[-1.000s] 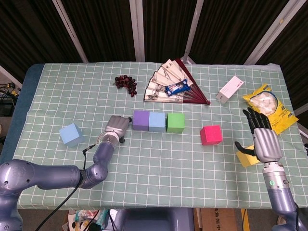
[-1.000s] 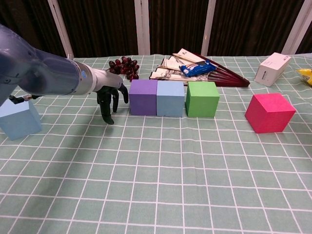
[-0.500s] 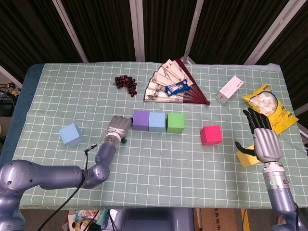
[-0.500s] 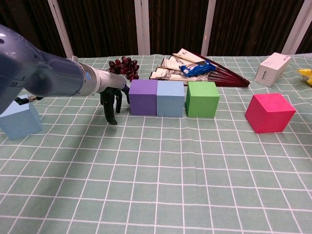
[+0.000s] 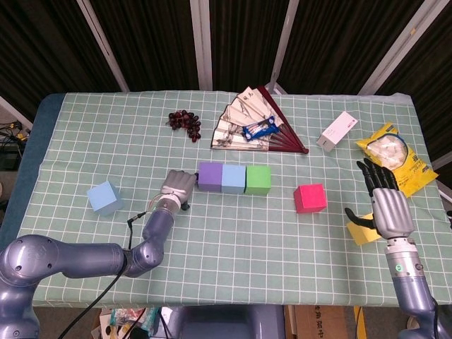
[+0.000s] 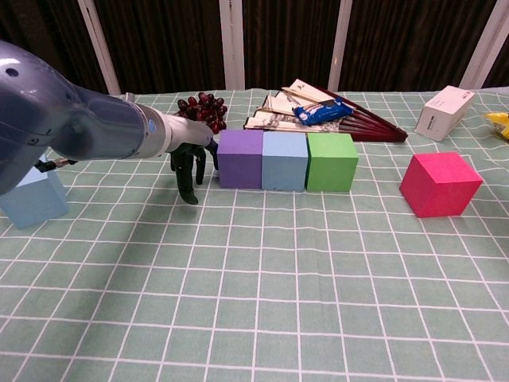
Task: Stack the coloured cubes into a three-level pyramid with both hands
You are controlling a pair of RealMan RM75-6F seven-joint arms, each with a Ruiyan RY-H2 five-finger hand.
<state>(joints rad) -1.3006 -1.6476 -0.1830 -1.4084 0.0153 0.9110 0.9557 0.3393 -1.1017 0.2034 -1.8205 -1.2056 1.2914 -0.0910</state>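
Three cubes stand in a touching row: purple (image 5: 209, 176) (image 6: 240, 159), light blue (image 5: 233, 179) (image 6: 284, 161) and green (image 5: 258, 179) (image 6: 332, 161). My left hand (image 5: 176, 189) (image 6: 189, 163) presses against the purple cube's left side, its fingers pointing down to the cloth and holding nothing. A pink cube (image 5: 310, 198) (image 6: 440, 184) sits alone to the right of the row. Another light blue cube (image 5: 104, 197) (image 6: 32, 195) sits far left. My right hand (image 5: 387, 205) hovers open at the right edge, over a yellow object (image 5: 360, 229) that it partly hides.
Behind the row lie a folding fan (image 5: 253, 131) (image 6: 318, 115) with a blue packet on it and a bunch of dark grapes (image 5: 184, 121) (image 6: 201, 107). At the right are a white box (image 5: 337, 131) (image 6: 444, 113) and a yellow snack bag (image 5: 392, 155).
My left hand slid right, pushing the purple and light blue cubes along until the gap to the green cube closed. The right hand has not moved.
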